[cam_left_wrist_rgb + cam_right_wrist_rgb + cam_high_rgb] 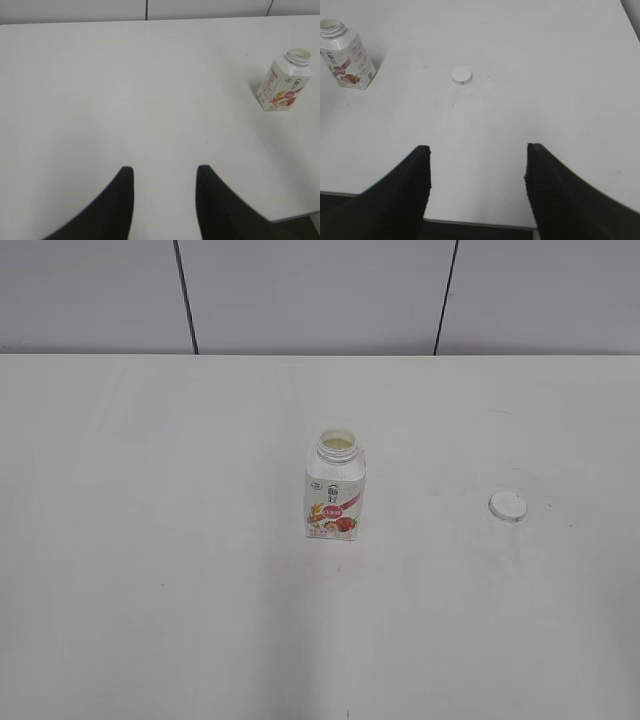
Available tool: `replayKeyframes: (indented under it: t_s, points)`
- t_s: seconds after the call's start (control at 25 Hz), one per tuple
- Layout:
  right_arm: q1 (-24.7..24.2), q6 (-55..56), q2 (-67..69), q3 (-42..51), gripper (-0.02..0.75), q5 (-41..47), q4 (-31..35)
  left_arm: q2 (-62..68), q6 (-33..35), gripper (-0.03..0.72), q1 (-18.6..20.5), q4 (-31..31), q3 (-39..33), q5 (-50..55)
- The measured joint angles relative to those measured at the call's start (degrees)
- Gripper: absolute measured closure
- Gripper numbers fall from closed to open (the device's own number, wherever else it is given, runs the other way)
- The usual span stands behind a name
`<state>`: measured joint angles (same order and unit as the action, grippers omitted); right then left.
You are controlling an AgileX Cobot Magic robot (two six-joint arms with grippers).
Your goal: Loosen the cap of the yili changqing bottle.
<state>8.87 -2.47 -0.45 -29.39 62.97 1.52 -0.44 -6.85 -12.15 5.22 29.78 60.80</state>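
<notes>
Neither arm shows in your exterior view, so you only have the wrist cameras to judge them by, and each of those cuts its gripper off at the bottom edge, leaving just two dark, blurred prongs. On your left wrist view, the left gripper [164, 172] hangs over bare white bench [125, 90] with its fingers [122, 200] apart and nothing between them; the near bench edge is just visible at the lower right corner. The yili changqing bottle [335, 488] stands upright near the middle of the bench, small, white and squarish with rounded shoulders, and its pink-red label carries a strawberry picture you can make out but print too small for you to read. Its wide threaded neck is open, and a pale surface shows inside the mouth, though you cannot tell how full it is. The cap [507, 506] is off and lies flat on the bench well to the right of the bottle, a plain white disc; you cannot tell which face is up. On your right wrist view, the right gripper [477, 150] has its fingers [547, 190] spread wide and empty, well short of the cap, with the bottle at the far upper left, partly clipped by the frame.
</notes>
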Motion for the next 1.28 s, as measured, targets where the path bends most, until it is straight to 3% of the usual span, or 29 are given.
replayKeyframes:
  t_s: [0.32,0.56,1.28]
  points:
    - [0.0,0.0,0.0,0.0,0.259,-0.06,-1.52,0.0,0.06,0.42,0.85,-2.13,0.0,0.0]
    - [-0.27,0.0,0.0,0.0,0.259,-0.06,-1.88,0.0,0.06,0.42,8.65,-2.92,-0.04,0.0]
    - [-1.97,0.07,0.0,0.0,0.259,-0.11,-1.93,0.0,0.06,0.42,8.58,-3.39,-0.06,-0.02]
